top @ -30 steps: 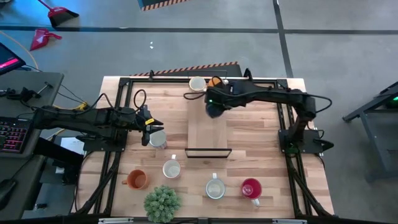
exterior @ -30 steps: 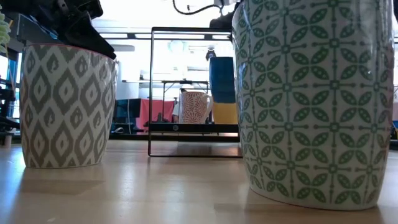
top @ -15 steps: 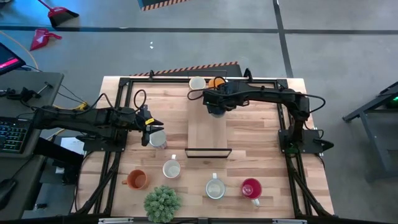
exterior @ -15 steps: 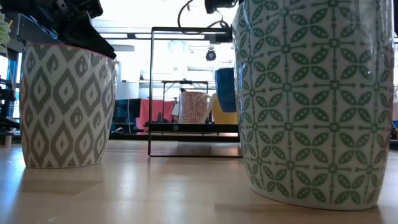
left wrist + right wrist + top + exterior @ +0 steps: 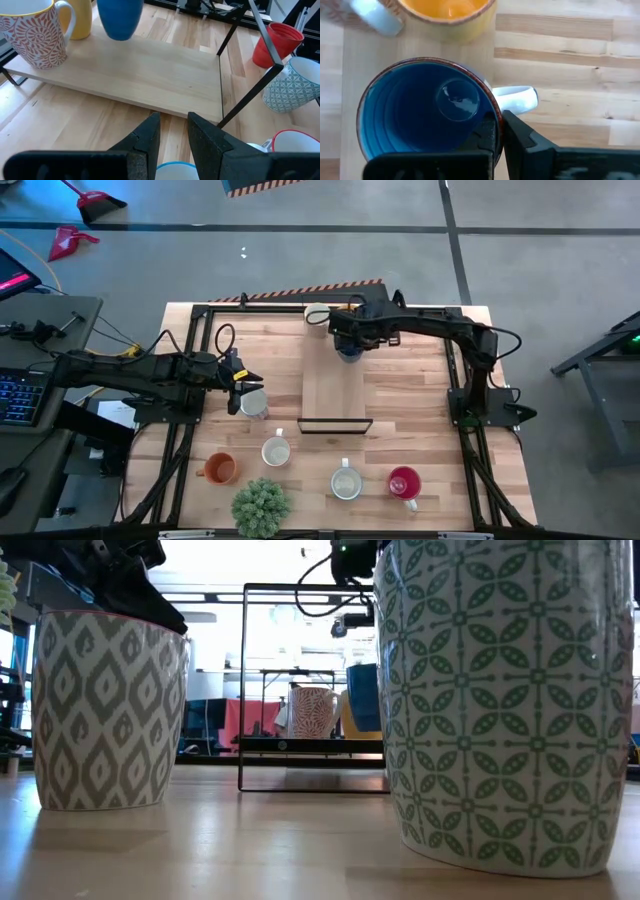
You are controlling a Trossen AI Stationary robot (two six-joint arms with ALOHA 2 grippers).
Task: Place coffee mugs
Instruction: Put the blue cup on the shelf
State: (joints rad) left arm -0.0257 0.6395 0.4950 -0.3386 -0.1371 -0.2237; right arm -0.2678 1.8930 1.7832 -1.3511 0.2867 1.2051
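My right end effector (image 5: 498, 131) is pinched on the rim of the blue mug (image 5: 427, 112), one finger inside the wall and one outside, close by its pale handle. In the view from above I hold that mug (image 5: 347, 352) over the far end of the wooden shelf board (image 5: 335, 390). From the left wrist it (image 5: 120, 17) looks to hang a little above the board rather than rest on it, though I cannot be sure of the gap.

Just beyond it at the far end stand the yellow-orange mug (image 5: 447, 17) and the red-patterned white mug (image 5: 32, 32), so this is the setting-down step for the third mug in that row.

Next I judge I should lower straight down until the base sits flat, keeping clear of the yellow-orange mug beside it, then part the fingers and lift out without catching the rim.

My left end effector (image 5: 172, 131) waits at the left of the bench with its fingers a little apart, above a pale mug (image 5: 253, 400), holding nothing.
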